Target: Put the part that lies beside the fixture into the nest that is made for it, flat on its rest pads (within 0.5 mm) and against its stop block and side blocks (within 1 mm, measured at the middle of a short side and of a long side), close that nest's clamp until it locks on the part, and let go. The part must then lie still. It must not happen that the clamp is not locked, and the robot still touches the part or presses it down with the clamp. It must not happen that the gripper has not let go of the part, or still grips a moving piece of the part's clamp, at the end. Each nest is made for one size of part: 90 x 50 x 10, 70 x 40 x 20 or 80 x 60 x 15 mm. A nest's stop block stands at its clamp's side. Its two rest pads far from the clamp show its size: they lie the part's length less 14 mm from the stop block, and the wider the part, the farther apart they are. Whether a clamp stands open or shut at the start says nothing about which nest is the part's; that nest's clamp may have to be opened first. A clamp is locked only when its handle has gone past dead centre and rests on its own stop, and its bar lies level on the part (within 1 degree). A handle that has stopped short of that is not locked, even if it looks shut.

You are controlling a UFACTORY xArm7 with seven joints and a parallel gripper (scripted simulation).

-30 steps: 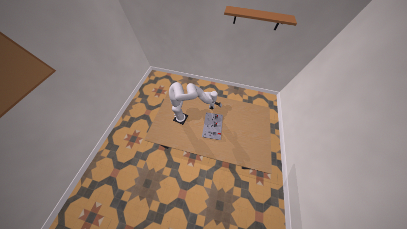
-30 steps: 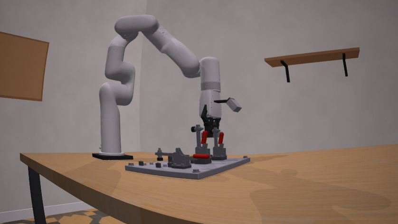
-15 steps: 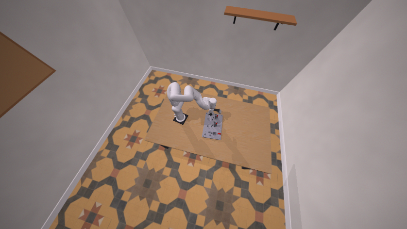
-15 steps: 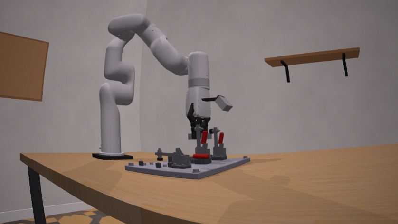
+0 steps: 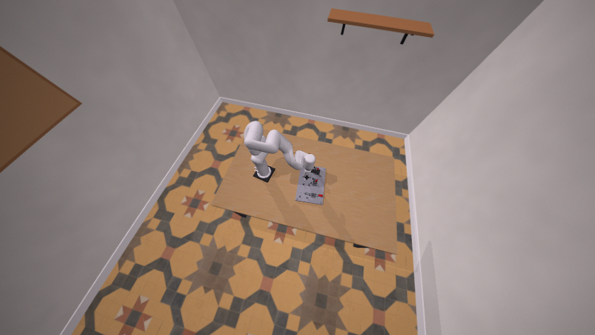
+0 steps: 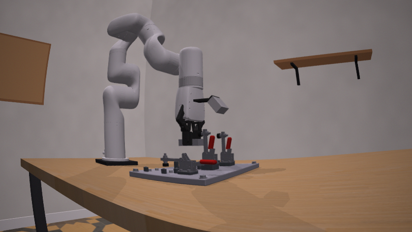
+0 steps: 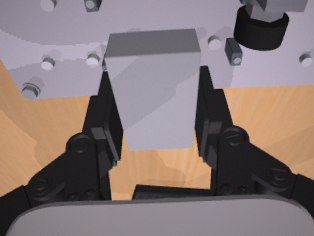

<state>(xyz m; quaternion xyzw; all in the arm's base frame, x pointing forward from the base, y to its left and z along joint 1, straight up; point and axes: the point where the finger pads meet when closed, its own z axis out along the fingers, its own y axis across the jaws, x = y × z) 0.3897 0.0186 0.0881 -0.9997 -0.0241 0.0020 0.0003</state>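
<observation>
My gripper (image 6: pixel 191 137) is shut on the grey block-shaped part (image 6: pixel 192 142) and holds it level in the air above the fixture's side nearest the arm's base. In the wrist view the part (image 7: pixel 155 90) sits between both black fingers, its far end over the edge of the grey fixture plate (image 7: pixel 133 14). The plate (image 6: pixel 195 171) lies on the wooden table and carries three clamps. Two have red handles standing upright (image 6: pixel 212 142) (image 6: pixel 228 143). The third has its red handle lying flat (image 6: pixel 208 161) and its bar level (image 6: pixel 172 158). In the top view the gripper (image 5: pixel 307 168) is above the plate's far end (image 5: pixel 311 186).
A clamp's black pressure pad (image 7: pixel 261 28) hangs at the upper right of the wrist view, close to the part's right corner. The arm's base (image 6: pixel 115 159) stands to the left of the fixture.
</observation>
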